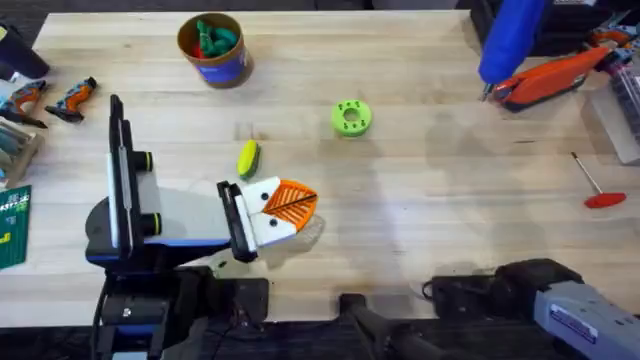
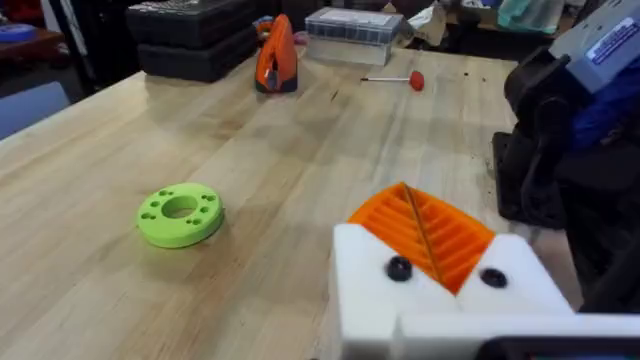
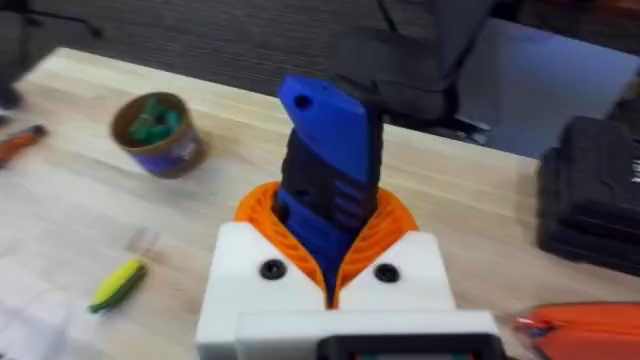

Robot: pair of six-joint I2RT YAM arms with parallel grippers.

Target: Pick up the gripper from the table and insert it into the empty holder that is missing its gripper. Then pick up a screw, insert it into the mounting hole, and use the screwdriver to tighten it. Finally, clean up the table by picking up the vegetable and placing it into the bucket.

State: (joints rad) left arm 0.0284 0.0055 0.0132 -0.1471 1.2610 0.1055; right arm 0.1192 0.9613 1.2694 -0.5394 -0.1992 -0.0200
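My left gripper rests low over the table, shut with nothing between its orange ribbed pads. Both white holders carry an orange finger, and each shows a black screw head. I cannot tell which of the two is the task's gripper. My right gripper is shut on the blue screwdriver, held high at the far right with its tip pointing down. The yellow-green vegetable lies just beyond the left gripper. The tan bucket stands at the far left-centre with green and red pieces in it.
A green disc with holes lies mid-table. An orange-and-black hand tool and a red-handled metal rod lie at the right. Small tools clutter the left edge.
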